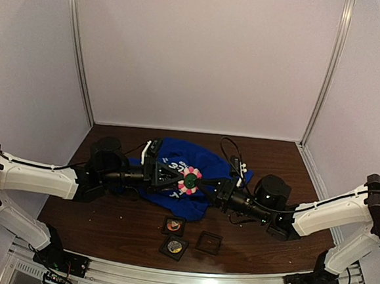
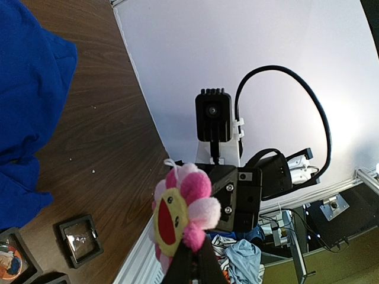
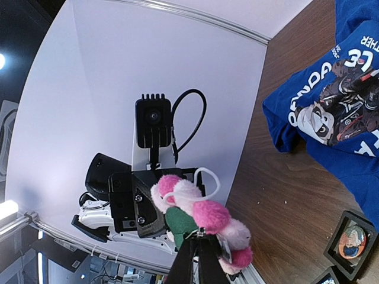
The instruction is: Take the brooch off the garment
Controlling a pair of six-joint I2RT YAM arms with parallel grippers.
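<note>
Brooch (image 1: 189, 180): plush flower with pink and white petals, a yellow smiling face and a green back. It is held up off the bench (image 1: 105, 221), over the T-shirt in the overhead view and clear of the cloth in both wrist views.
Left fingers (image 2: 204, 266): closed tight, pinching the brooch's edge from its 9 o'clock.
Right fingers (image 3: 185, 266): pinched together on the opposite edge, from about 4 o'clock.
T-shirt (image 1: 205, 159): royal blue and crumpled on the dark wooden bench, print up, under both wrists.
Cases (image 1: 173, 225): three small black square ones at the brooch's 6 o'clock. Two show round badges.
In the way: each wrist sits just behind the flower in the other's view.
</note>
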